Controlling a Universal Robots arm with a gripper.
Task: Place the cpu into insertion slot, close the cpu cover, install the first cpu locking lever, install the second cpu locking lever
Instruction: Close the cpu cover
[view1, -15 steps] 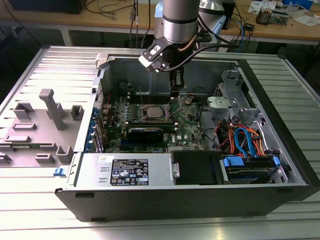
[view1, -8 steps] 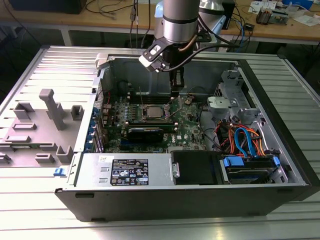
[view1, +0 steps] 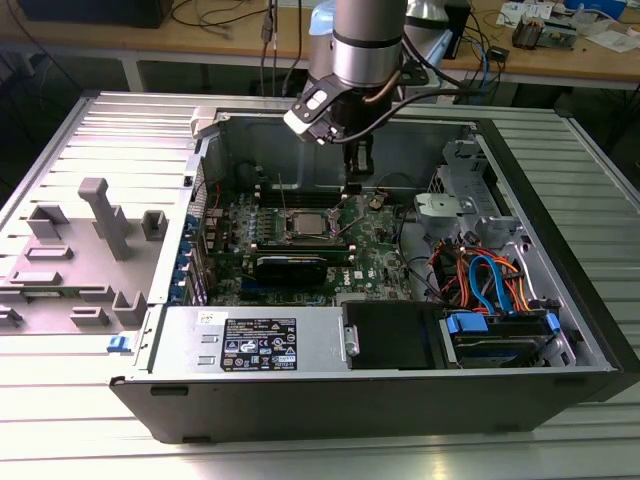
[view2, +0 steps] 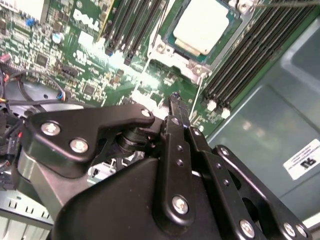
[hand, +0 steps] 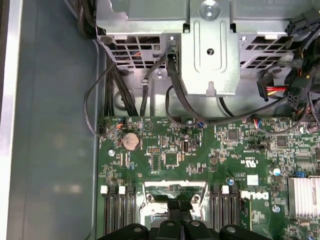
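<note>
Tool (view2: 174, 98) pressed together, tip near the cpu (view2: 202, 25), chip lying flat in the insertion slot (view2: 167, 30), metal top upward

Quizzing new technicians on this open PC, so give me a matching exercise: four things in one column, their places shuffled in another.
Things
1. silver-grey square cpu
2. round silver coin battery
3. flat blue cables
4. grey plastic fixture block

Places
A. on the ribbed table, at the exterior view's left of the black case
B. on the green motherboard, near its corner
C. in the metal-rimmed insertion slot, between black memory slots
D. inside the case, at the exterior view's right

Pairs: 1-C, 2-B, 3-D, 4-A
</note>
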